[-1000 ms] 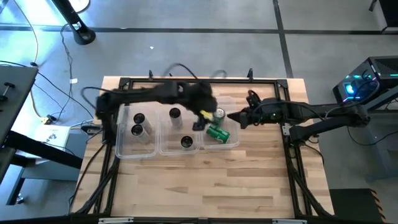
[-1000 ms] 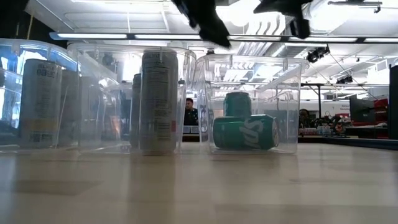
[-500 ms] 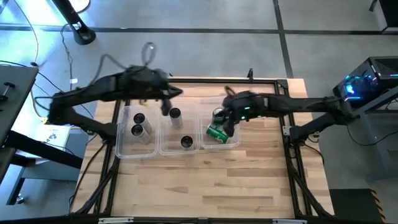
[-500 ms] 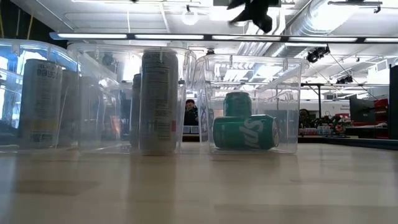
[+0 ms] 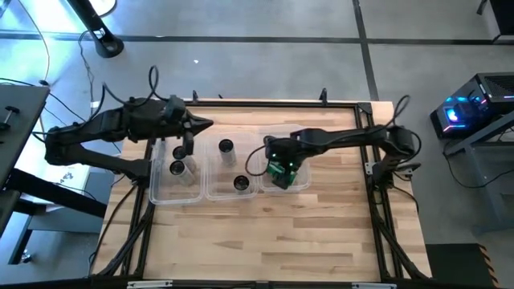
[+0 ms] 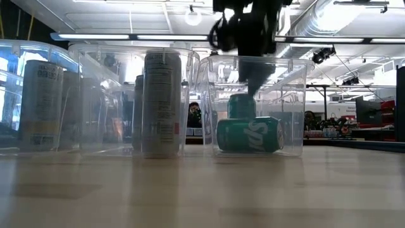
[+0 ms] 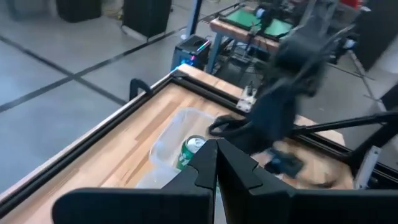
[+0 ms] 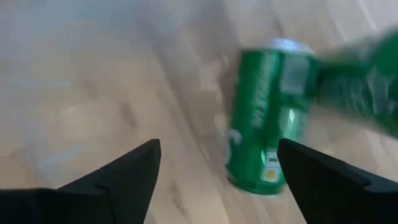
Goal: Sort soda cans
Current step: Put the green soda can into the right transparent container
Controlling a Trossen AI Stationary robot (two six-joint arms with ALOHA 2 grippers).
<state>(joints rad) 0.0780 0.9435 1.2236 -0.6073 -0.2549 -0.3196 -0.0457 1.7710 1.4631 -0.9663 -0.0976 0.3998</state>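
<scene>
Three clear plastic tubs stand side by side on the wooden table (image 5: 273, 241), and the six soda cans are distributed among them. The right tub (image 5: 303, 181) contains the two green cans: the fallen green can (image 6: 249, 134) lies on its side toward the front, and the upright green can (image 6: 241, 105) stands behind it. The middle tub (image 5: 210, 170) contains the two silver-grey cans, the rear silver-grey can (image 5: 226, 147) and the front silver-grey can (image 5: 240, 183), both upright and well apart. The left tub (image 5: 157, 191) contains the two pale silver-white cans (image 5: 177, 167), upright, one just behind the other. The right gripper (image 5: 281, 164) is positioned over the right tub, directly above the green cans; in its wrist view its fingers (image 8: 118, 180) are spread wide with the fallen green can visible between and beyond them, not gripped. The left gripper (image 5: 193, 135) hangs above the rear edge of the left tub; in its wrist view its fingers (image 7: 205, 171) are pressed together with nothing between them.
</scene>
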